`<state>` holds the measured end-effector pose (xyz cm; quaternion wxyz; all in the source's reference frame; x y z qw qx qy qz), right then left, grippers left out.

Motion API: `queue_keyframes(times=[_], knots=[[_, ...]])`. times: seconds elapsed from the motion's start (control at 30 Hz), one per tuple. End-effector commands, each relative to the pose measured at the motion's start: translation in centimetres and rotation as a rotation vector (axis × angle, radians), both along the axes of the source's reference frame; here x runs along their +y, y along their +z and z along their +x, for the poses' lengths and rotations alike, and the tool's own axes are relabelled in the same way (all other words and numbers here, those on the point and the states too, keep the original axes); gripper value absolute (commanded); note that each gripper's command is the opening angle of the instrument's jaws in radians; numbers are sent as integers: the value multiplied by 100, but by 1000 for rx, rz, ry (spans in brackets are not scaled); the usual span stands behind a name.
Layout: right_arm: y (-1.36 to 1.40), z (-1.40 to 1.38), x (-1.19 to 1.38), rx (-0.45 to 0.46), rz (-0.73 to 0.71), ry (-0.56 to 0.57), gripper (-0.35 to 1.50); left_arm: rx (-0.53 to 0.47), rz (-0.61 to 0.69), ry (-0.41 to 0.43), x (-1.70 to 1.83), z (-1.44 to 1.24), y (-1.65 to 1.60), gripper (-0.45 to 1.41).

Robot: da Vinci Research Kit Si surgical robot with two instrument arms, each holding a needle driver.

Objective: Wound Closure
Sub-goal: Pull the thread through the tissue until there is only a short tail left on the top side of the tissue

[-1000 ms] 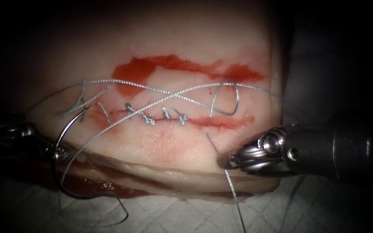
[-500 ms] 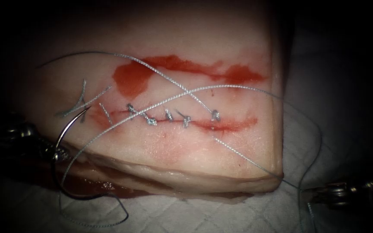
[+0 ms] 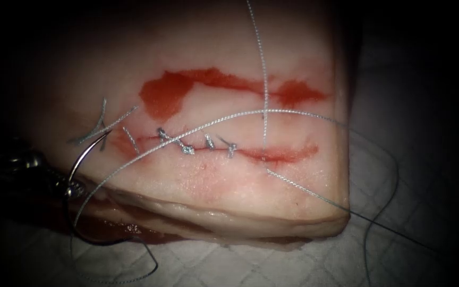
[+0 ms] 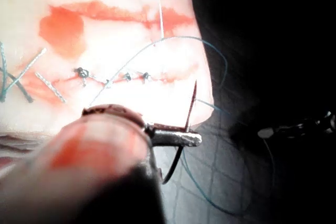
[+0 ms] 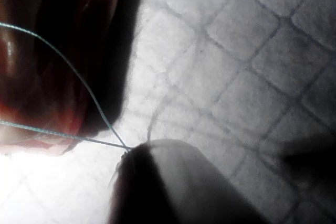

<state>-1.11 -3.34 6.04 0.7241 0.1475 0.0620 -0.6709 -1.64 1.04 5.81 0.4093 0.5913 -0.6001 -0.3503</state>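
Gripping needle (image 4: 188, 109) mid-curve — left gripper (image 4: 181, 139), right gripper (image 5: 128, 153) holding thread (image 5: 79, 80)

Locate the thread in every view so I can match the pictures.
Endoscope: thread rises straight from the cut's right end; another strand leaves rightward over the tissue.
Left wrist: it arcs over the tissue beyond the left claw, which holds the needle mid-curve, outside the tissue.
Right wrist: two strands meet in the right claw.
Shared landmark: quilted cloth.
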Motion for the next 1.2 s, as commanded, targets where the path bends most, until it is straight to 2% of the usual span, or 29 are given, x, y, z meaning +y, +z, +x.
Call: queue_keyframes(times=[0.03, 0.17, 0.23, 0.27, 0.33, 0.37, 0.4, 0.43, 0.47, 0.5, 0.53, 0.63, 0.7, 0.9, 0.97, 1.03, 1.2], knots=[[8, -1, -6, 0, -1, 2, -35, -1, -1, 0, 0, -6, 5, -45], [3, 3, -1, 30, -59, 25, -35, -1, -1, 0, 0, -6, 5, -45], [-4, 6, 4, 70, -73, -25, -35, 0, -1, 0, 0, -6, 5, -45], [-7, 9, 7, 84, -116, -80, 7, -1, -1, 0, 0, -6, 5, -45], [-13, 14, 14, 95, -193, -161, 68, 0, -1, 0, 0, -6, 5, -45], [-20, 19, 21, 107, -239, -221, 91, 0, -1, 0, 0, -6, 5, -45], [-26, 24, 28, 118, -270, -253, 96, 0, -1, 0, 0, -6, 5, -45], [-35, 30, 35, 128, -291, -281, 96, 0, -2, 0, 0, -6, 5, -45], [-46, 37, 45, 138, -307, -280, 76, 0, -2, -1, 0, -6, 6, -45], [-60, 47, 57, 143, -321, -254, 46, 0, -3, -1, 0, -6, 6, -45], [-70, 56, 66, 142, -326, -252, 36, 1, -3, -1, 0, -6, 7, -45], [-101, 92, 94, 149, -344, -350, 34, 1, -5, -2, -1, -7, 8, -45], [-122, 118, 112, 196, -373, -384, 32, 2, -5, -2, -1, -7, 8, -45], [-167, 199, 155, 408, -515, -335, 29, 1, -4, -2, -1, -7, 7, -45], [-175, 226, 164, 482, -496, -321, 22, 1, -4, -2, -1, -7, 7, -45], [-178, 258, 170, 536, -452, -338, 26, 2, -5, -2, -1, -7, 7, -45], [-166, 324, 170, 597, -358, -392, 41, 4, -5, -1, -2, -7, 7, -45]])
